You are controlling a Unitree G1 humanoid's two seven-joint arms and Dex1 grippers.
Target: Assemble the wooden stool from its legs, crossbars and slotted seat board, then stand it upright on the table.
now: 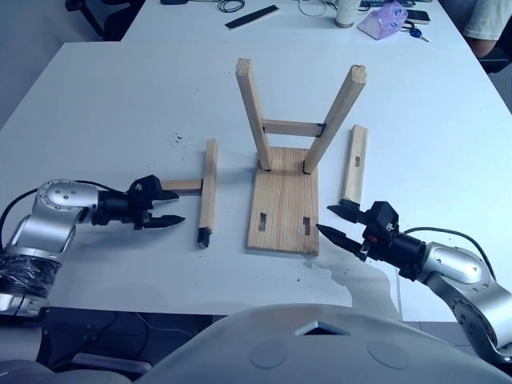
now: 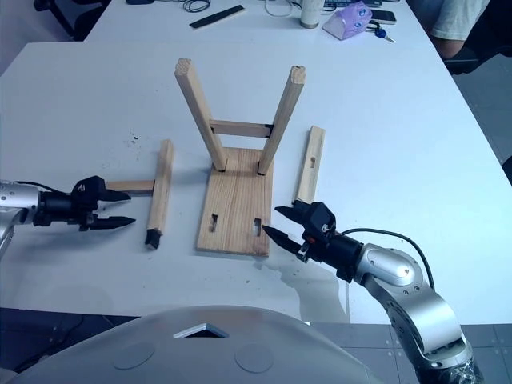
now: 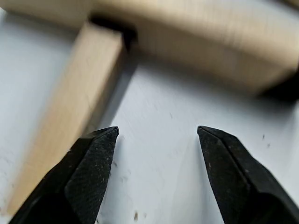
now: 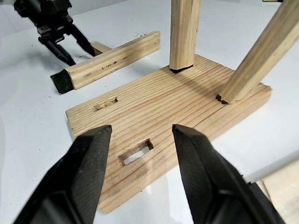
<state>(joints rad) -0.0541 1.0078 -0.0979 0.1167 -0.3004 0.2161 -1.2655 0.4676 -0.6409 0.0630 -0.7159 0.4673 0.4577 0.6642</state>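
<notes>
The slotted seat board [image 1: 282, 210] lies flat on the white desk [image 1: 96, 120]. Two legs [image 1: 253, 112] stand in the board's far slots, leaning slightly apart and joined by a crossbar [image 1: 290, 127]. The board's two near slots [image 4: 135, 153] are empty. A loose leg [image 1: 354, 162] lies on the desk just beside the board's right edge. To the left of the board lies another leg [image 1: 210, 192] with a short crossbar [image 1: 182, 186] plugged into its side, pointing away from the board. The left pincer [image 1: 181, 206] is open, low over the desk beside that short crossbar. The right pincer [image 1: 322, 218] is open too, holding nothing, at the board's near right corner.
</notes>
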